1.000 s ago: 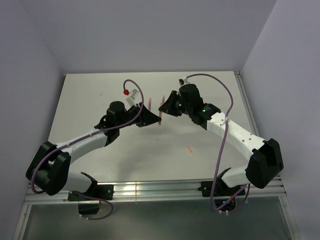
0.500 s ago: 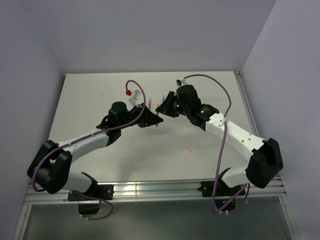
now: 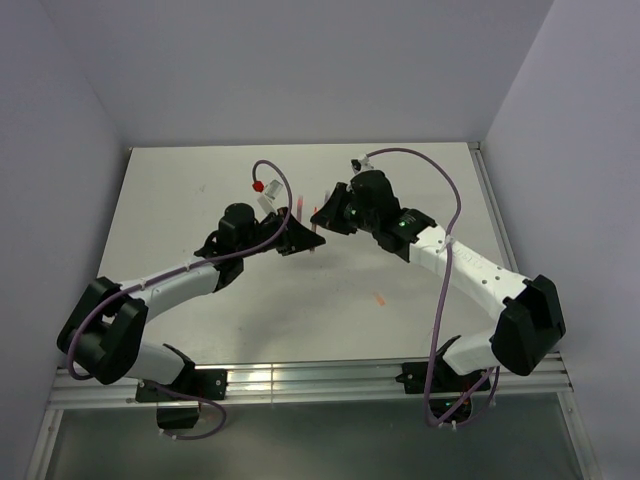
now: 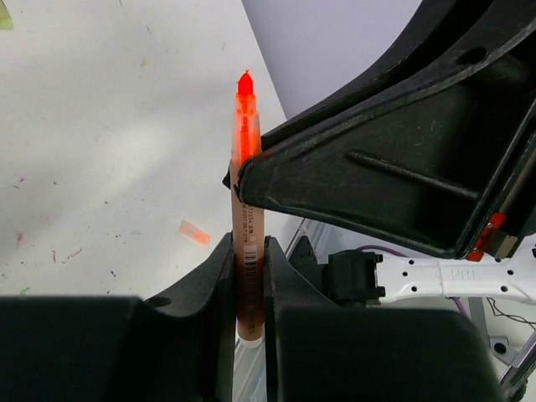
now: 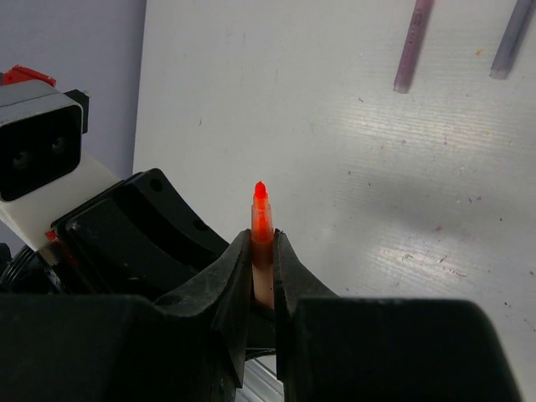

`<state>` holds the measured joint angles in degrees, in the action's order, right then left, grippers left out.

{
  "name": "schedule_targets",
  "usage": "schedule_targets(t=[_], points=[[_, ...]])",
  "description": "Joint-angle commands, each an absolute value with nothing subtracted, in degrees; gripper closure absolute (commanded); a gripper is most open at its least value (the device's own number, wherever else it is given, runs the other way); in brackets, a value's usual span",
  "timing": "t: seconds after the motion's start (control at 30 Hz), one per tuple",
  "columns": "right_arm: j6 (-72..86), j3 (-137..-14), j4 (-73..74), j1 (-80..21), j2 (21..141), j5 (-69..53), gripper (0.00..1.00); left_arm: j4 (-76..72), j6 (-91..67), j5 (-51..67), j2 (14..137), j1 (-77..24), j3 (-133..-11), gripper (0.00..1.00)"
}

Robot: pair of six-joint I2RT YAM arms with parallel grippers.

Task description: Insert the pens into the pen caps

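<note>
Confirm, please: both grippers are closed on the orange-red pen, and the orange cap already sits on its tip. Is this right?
Not quite. The left gripper and right gripper are closed on the orange-red pen, but its tip is bare: the orange cap lies on the table, apart from it. The left wrist view shows this.

In the left wrist view the lower end of the orange-red pen (image 4: 249,251) stays in sight between my left fingers (image 4: 201,293); higher up, the edge of one of my right fingers (image 4: 352,184) covers part of its barrel; a pale yellowish scrap (image 4: 4,15) in the upper left corner is cut by the frame, and I cannot tell what it is; in the right wrist view my right fingers swallow the pen's lower half; at the upper right the pinkish stick (image 5: 410,50) and the grey-purple stick (image 5: 509,42) run off the top edge; from above, the orange cap (image 3: 379,299) is a mere speck.
</note>
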<state>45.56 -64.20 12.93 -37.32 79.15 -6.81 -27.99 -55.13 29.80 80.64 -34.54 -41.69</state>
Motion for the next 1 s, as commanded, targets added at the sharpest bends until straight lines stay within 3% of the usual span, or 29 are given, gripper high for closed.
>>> schedule_targets(t=[0.0, 0.07, 0.1, 0.2, 0.27, 0.57, 0.97], points=[[44.2, -66.9, 11.7, -38.4, 78.1, -4.7, 0.97, -30.5, -54.3, 30.6, 80.2, -34.9, -43.1, 1.00], [43.9, -66.5, 12.5, -38.5, 76.9, -3.3, 0.87, -30.2, -54.2, 29.9, 79.4, -34.9, -42.7, 1.00], [43.4, -66.4, 12.7, -38.5, 76.4, -2.7, 0.74, -29.8, -54.1, 29.6, 79.2, -34.9, -42.5, 1.00], [42.3, -66.2, 14.0, -38.6, 74.2, -0.6, 0.57, -26.9, -52.8, 28.0, 78.0, -34.9, -42.8, 1.00], [41.8, -66.0, 15.1, -38.6, 72.3, 1.1, 0.52, -24.7, -51.6, 26.5, 77.3, -34.9, -43.1, 1.00], [37.9, -63.0, 27.7, -38.4, 62.9, 14.2, 0.52, -12.8, -45.5, 26.4, 70.7, -35.0, -44.0, 1.00], [43.7, -40.2, 35.1, -38.3, 54.9, 18.2, 0.51, 14.4, -30.5, 35.2, 54.9, -35.0, -54.9, 1.00]])
